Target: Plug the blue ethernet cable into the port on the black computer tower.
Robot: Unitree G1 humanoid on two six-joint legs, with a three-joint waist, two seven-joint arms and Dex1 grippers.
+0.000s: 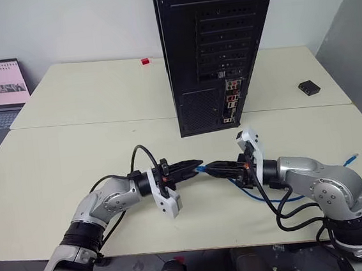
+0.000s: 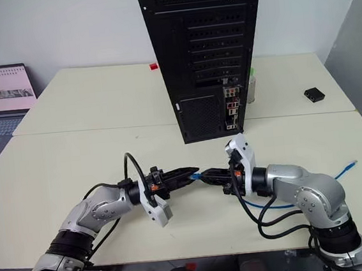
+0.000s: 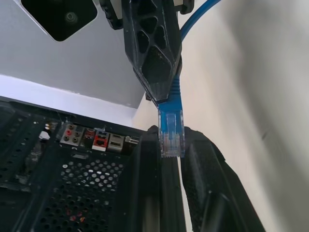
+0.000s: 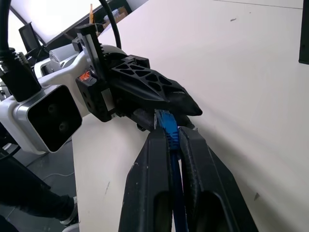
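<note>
Both grippers meet tip to tip above the cream table [image 1: 74, 158]. Right gripper [image 4: 175, 140] is clamped on the thin blue ethernet cable [image 3: 171, 126] just behind its clear plug. Left gripper [image 3: 170, 145] brackets that plug, fingers slightly parted; contact cannot be confirmed. Behind stands the tall black metal computer tower [image 1: 214, 49], port strip [image 1: 231, 100] unoccupied. No legible markings.

Bright, even light falls on the pale bench [image 1: 74, 158], shadows soft (wrist close-ups slightly blurred near the lens).
</note>
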